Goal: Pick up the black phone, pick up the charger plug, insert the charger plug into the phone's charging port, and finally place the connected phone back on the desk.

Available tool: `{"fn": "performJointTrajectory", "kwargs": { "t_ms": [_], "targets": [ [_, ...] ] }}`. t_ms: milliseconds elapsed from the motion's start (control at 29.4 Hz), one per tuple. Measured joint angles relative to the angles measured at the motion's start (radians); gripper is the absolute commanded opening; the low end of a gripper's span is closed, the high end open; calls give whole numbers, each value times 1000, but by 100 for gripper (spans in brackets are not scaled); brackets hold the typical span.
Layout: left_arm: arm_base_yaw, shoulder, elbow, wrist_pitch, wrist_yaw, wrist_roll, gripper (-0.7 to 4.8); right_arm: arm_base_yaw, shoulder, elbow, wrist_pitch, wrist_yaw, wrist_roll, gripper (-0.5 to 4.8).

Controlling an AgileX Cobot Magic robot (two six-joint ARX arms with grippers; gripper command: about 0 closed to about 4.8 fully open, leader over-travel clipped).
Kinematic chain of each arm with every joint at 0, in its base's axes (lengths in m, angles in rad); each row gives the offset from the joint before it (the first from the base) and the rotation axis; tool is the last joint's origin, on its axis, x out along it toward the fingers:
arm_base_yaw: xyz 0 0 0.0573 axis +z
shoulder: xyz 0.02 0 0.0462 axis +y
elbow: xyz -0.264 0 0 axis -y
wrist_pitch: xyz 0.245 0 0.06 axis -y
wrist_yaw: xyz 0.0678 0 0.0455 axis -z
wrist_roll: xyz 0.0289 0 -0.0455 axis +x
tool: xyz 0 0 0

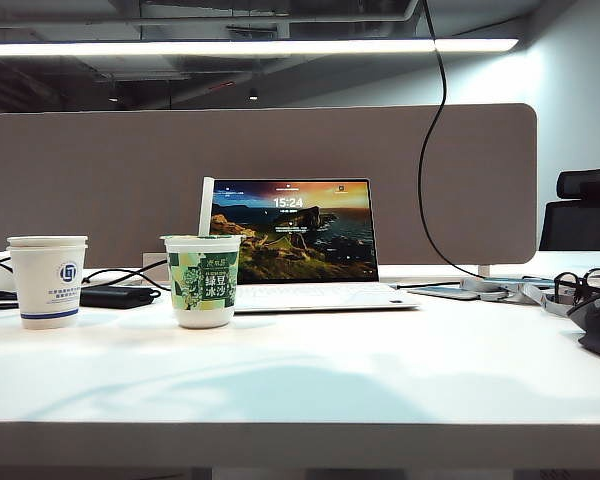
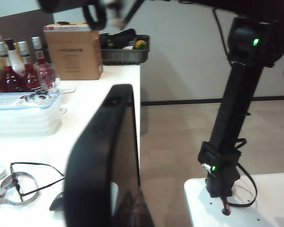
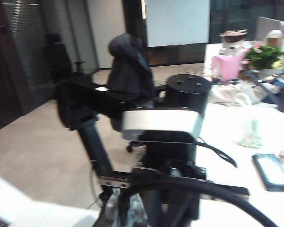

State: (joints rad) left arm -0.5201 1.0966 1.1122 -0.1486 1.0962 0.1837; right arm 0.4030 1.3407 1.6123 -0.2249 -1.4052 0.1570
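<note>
The left gripper, outside the exterior view with its fingers hidden, is clenched on the phone (image 2: pixel 104 161), held upright and edge-on off the desk (image 1: pixel 300 380), while the right gripper, likewise unseen, is clenched, a black cable (image 3: pixel 203 188) arcing close before its camera, plug not discernible.

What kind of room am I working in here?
Most likely an open-plan office: a wide white desk backed by a grey-beige fabric divider panel, an open silver laptop on it, and a black swivel office chair beyond the desk's right end.
</note>
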Motion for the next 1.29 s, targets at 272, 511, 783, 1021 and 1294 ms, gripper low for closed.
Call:
{"fn": "performJointTrajectory", "kwargs": {
  "t_ms": [272,511,783,1021,1294],
  "targets": [
    [1,1,0,2,55,-5,-6,7,3,0,-13,32,3,-6],
    [0,2,0,3,107,-5,-6,24,13,0,-13,-6,3,-6],
    [1,6,0,2,108,-8,-6,60,13,0,-18,-31,3,-6],
    [1,17,0,-19,135,-8,-6,85,23,0,-19,-32,3,-6],
    [1,17,0,-31,152,-8,-6,123,51,-1,-20,-31,3,-6]
  ]
}}
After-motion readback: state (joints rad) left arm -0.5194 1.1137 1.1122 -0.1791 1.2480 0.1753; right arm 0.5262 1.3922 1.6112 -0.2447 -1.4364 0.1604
